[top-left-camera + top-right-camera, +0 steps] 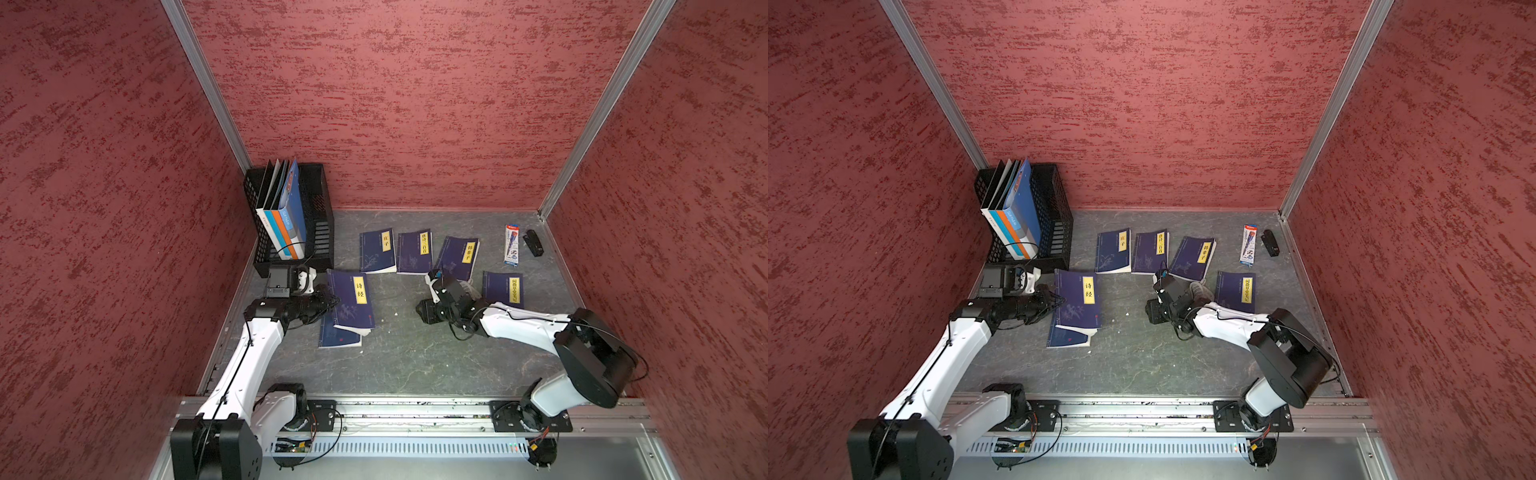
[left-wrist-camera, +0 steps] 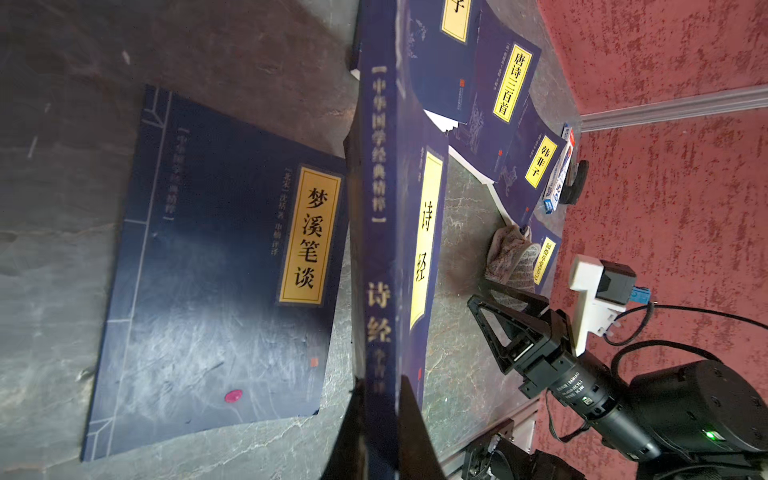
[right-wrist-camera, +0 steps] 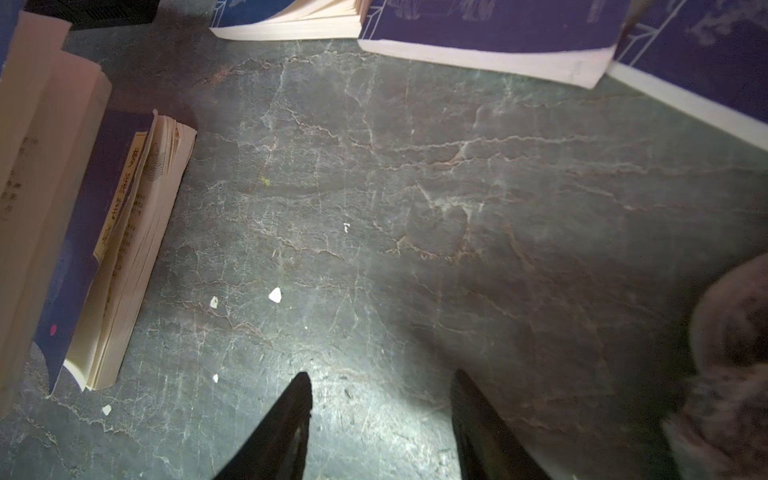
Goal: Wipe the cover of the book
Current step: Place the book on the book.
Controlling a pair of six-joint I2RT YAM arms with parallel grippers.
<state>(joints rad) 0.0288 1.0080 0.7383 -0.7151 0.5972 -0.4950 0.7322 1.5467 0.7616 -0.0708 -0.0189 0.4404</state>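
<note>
Left claw (image 2: 380, 386) clenched on the spine of the lifted book (image 2: 376, 187); right claw (image 3: 381, 374) released, nothing between its fingers.
The lifted book stands tilted on edge over a lower book (image 2: 216, 270), which lies flat on the worktop (image 3: 415, 208); in both top views only the lower book's near strip shows. The cloth (image 3: 731, 353), blurred and cut off by the frame, sits just beside the right claw.

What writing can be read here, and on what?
"诗经": raised book
"中华国学经典精粹": its spine
"梦溪笔谈": book under it
"庄子": book beside crate
"唐诗三百首": next book
"韩非子": slanted book
"阅微草堂笔记": book by cloth
Pen pack, folders: too small.
</note>
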